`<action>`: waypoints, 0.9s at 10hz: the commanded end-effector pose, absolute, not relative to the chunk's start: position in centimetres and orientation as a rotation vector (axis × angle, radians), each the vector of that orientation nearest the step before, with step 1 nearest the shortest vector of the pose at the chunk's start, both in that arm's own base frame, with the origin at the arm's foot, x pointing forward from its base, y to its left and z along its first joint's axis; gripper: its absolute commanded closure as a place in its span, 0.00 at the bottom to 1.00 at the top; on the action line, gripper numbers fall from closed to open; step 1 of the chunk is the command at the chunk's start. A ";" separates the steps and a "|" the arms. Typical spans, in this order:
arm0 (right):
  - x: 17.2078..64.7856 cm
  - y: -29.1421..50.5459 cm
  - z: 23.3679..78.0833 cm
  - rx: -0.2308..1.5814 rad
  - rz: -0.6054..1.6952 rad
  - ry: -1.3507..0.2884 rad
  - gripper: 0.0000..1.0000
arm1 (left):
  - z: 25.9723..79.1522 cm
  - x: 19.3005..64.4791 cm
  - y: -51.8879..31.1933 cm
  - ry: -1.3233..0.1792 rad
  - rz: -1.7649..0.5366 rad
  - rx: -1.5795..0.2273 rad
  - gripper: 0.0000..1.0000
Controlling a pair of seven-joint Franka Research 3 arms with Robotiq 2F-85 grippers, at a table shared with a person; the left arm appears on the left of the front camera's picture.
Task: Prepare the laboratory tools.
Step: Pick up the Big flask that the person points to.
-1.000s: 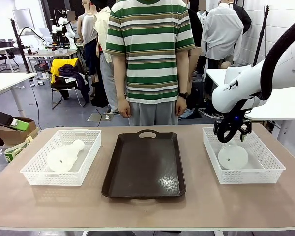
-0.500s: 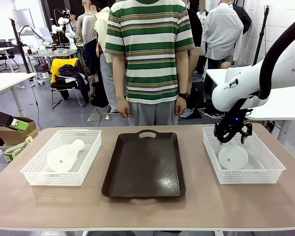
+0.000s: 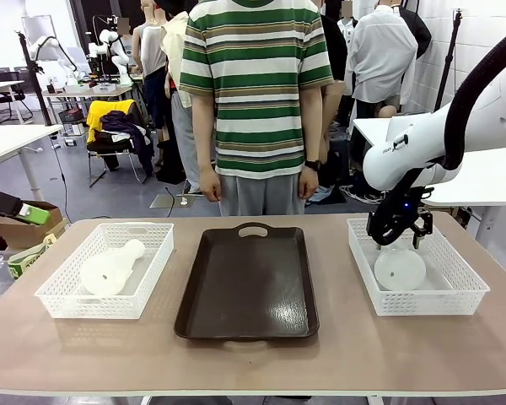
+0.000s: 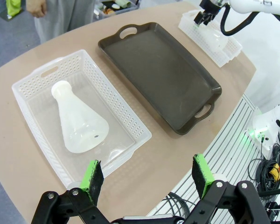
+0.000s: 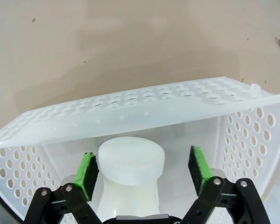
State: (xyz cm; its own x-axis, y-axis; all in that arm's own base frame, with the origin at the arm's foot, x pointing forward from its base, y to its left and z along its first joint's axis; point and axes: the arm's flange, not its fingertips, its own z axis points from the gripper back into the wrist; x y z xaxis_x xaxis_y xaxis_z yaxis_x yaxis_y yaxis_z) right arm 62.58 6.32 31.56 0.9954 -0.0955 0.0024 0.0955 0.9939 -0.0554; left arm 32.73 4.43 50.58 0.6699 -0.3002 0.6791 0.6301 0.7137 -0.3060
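right gripper (image 5: pixel 143 169) inside right basket (image 3: pixel 430 302), jaws spread either side of the flask (image 3: pixel 400 270) neck, nothing clenched; step looks like first pick; next: close on neck, lift clear of rim, probably to tray (image 3: pixel 246 287); left gripper (image 4: pixel 147 178) open, high and off to the left of second flask (image 4: pixel 79 122) lying in left basket (image 4: pixel 41 77)

Two translucent white capped flasks, each lying down (base toward the robot): left flask (image 3: pixel 108 270) in left basket (image 3: pixel 63 305), right flask (image 3: pixel 400 268) in right basket (image 3: pixel 430 304).
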 end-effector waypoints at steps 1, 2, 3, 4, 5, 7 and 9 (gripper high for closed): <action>62.8 6.1 31.8 -0.027 -0.079 0.032 0.34 | 50.5 32.8 4.7 -0.652 -0.572 -0.580 0.00; 62.7 6.1 31.8 -0.033 -0.088 0.046 0.52 | 50.5 32.8 4.7 -0.652 -0.572 -0.580 0.00; 62.6 6.1 32.0 -0.041 -0.091 0.053 0.70 | 50.5 32.8 4.7 -0.652 -0.572 -0.580 0.00; 62.5 6.2 32.3 -0.045 -0.094 0.052 0.88 | 50.5 32.8 4.7 -0.652 -0.572 -0.580 0.00; 62.5 6.4 32.5 -0.051 -0.094 0.051 1.00 | 50.5 32.8 4.7 -0.652 -0.572 -0.580 0.00; 62.3 6.8 32.9 -0.068 -0.095 0.050 1.00 | 50.5 32.8 4.7 -0.652 -0.572 -0.580 0.00; 62.4 6.9 33.0 -0.082 -0.112 0.057 1.00 | 50.5 32.8 4.7 -0.652 -0.572 -0.580 0.00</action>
State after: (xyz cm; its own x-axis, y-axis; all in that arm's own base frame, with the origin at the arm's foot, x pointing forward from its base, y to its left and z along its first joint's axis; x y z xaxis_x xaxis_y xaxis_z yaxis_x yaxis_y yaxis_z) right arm 62.03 6.56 32.33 0.9948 -0.0934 -0.0403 0.0908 0.9940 -0.0616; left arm 32.73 4.43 50.58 0.6699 -0.3001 0.6791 0.6301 0.7137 -0.3061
